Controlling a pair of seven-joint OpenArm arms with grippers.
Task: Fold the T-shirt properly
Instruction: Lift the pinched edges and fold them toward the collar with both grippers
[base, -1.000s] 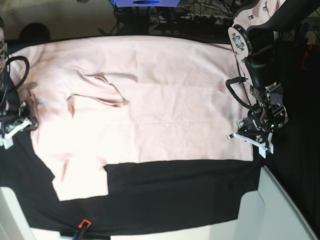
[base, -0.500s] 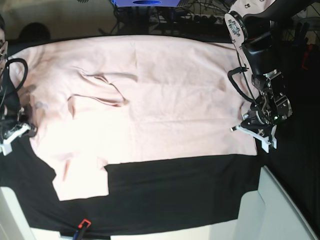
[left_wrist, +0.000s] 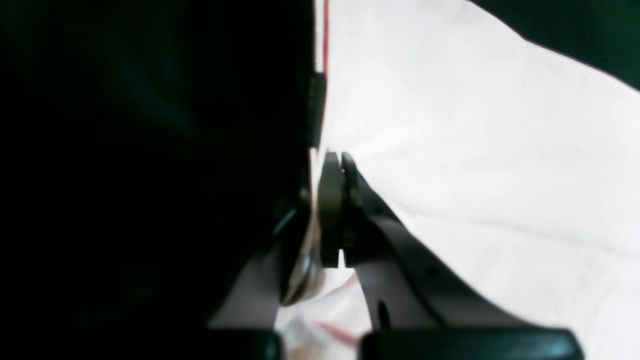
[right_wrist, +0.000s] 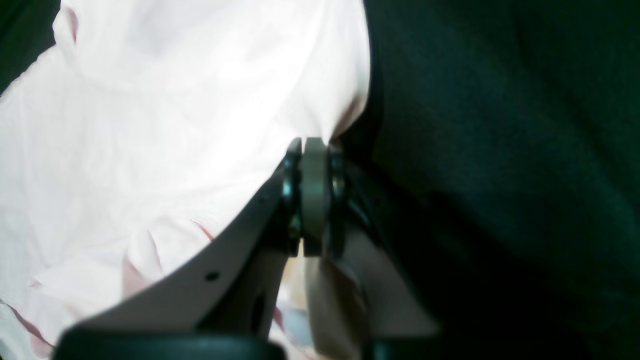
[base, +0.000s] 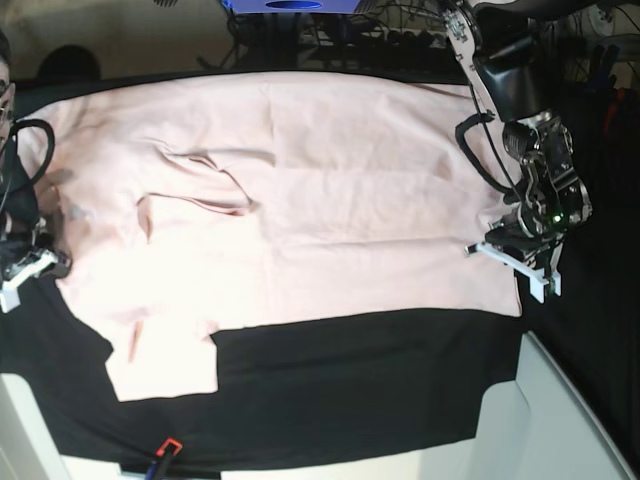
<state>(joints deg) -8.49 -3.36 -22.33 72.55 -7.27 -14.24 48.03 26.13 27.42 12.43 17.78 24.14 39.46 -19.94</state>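
- On the desk, on a black cloth, the shirt lies spread flat, plain side up, filling the top half of the base view from 9 to 3 o'clock; one sleeve juts toward 7 o'clock.
- At 3 o'clock the left hand is closed at the shirt's edge. Its wrist view shows the jaws pressed together with pink fabric on one side, so it seems to pinch the hem, though only a thin bite. A thin bite could slip out as soon as the arm lifts.
- At 9 o'clock the right hand is closed too, right at the opposite edge. Its wrist view shows the pads shut where pink meets black. It may have caught the cloth along with the shirt, or only one layer; a lift would then drag the cloth or leave the lower layer behind.
- Near 10 o'clock a ridge of wrinkles sits in the fabric. Folding over it would likely lock in a crease.
- If the two hands rise unevenly, the fold line would probably skew and the edges would not meet.
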